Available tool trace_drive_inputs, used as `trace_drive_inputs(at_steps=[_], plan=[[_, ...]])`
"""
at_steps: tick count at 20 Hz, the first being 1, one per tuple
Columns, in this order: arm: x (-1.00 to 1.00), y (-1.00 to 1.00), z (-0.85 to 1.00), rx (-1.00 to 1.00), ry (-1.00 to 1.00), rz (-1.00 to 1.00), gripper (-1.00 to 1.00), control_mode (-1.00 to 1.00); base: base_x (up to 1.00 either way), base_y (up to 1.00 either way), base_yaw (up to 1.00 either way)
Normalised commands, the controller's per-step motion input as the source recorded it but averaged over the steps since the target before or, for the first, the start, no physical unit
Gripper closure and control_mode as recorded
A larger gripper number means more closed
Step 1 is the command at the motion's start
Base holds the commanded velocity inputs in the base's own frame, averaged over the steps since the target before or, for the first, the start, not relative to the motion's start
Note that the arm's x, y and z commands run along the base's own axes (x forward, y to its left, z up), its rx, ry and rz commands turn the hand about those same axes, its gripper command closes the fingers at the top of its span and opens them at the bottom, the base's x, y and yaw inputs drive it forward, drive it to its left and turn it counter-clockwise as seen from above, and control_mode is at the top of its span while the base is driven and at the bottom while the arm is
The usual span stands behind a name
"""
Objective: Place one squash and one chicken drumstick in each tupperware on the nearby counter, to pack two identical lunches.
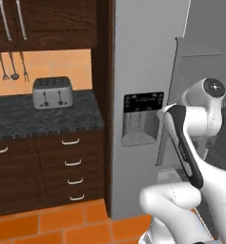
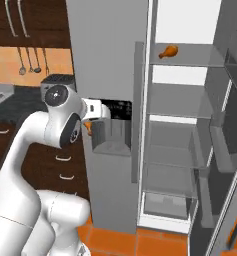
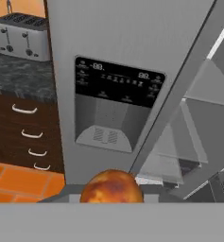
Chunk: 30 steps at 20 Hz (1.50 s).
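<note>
Item: chicken drumstick point(image 3: 111, 186), orange-brown, being gripped in the closed gripper point(image 2: 88, 127) before the fridge dispenser point(image 3: 111, 111), seemingly for carrying to the counter point(image 1: 43, 116). Second drumstick point(image 2: 168, 51) lying on the open fridge's top shelf point(image 2: 190, 56).

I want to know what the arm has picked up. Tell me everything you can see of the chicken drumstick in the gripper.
The chicken drumstick is glossy orange-brown with darker mottling; the hand view shows its rounded bulbous end low in the frame, in front of the fridge's dispenser panel. In the right base view a small orange part pokes out below the gripper, which is shut on it. Its bone tip is hidden. It hangs in the air, touching nothing else.
</note>
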Motion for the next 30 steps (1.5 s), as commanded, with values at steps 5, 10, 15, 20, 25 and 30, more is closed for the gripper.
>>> trace_drive_inputs(at_steps=[5,10,15,20,25,30], plan=[[0.0,0.0,0.0,0.0,0.0,0.0,1.0,1.0,0.02,1.0,0.06],[0.0,0.0,0.0,0.0,0.0,0.0,1.0,1.0,0.28,1.0,0.05],[0.0,0.0,0.0,0.0,0.0,0.0,1.0,1.0,0.72,1.0,0.0],[0.0,0.0,0.0,0.0,0.0,0.0,1.0,1.0,0.82,1.0,-0.01],[0.0,0.0,0.0,0.0,0.0,0.0,1.0,1.0,0.49,1.0,-0.05],[0.0,0.0,0.0,0.0,0.0,0.0,1.0,1.0,0.86,1.0,-0.07]])
